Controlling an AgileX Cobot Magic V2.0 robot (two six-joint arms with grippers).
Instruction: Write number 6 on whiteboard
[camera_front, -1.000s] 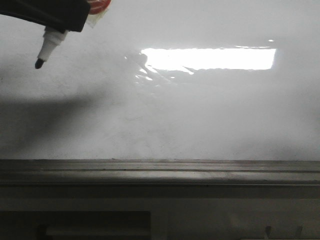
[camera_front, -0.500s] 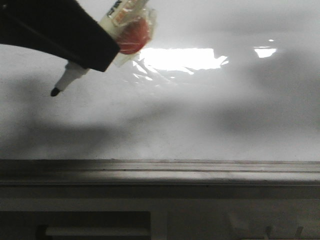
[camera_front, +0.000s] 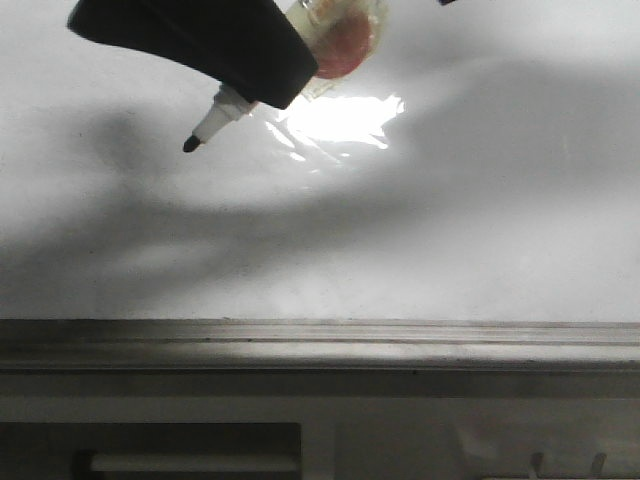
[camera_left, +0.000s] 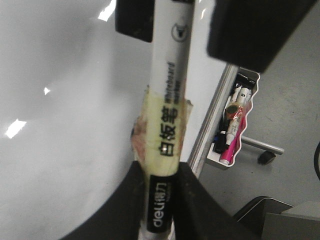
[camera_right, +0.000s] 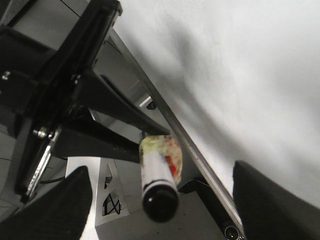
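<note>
The whiteboard (camera_front: 450, 230) is glossy white, with no number 6 or other marker line visible on it. My left gripper (camera_front: 265, 75) is shut on a white whiteboard marker (camera_front: 215, 120) wrapped in yellowish tape, near the board's upper left. The black tip points down-left, and I cannot tell whether it touches the board. In the left wrist view my left gripper (camera_left: 161, 200) clamps the marker (camera_left: 170, 100) near its lower end. My right gripper (camera_right: 160, 200) is open, its jaws wide on either side of the marker's black back end (camera_right: 159, 200), not touching it.
A grey metal ledge (camera_front: 320, 345) runs along the board's lower edge. A bright light glare (camera_front: 340, 118) lies beside the marker. A small white tray (camera_left: 235, 125) with spare markers hangs at the board's side. Arm shadows cover the board's left and upper right.
My left gripper has carried the marker to the right along the board's top, first dipping and then rising. A shadow has spread over the upper right of the board.
</note>
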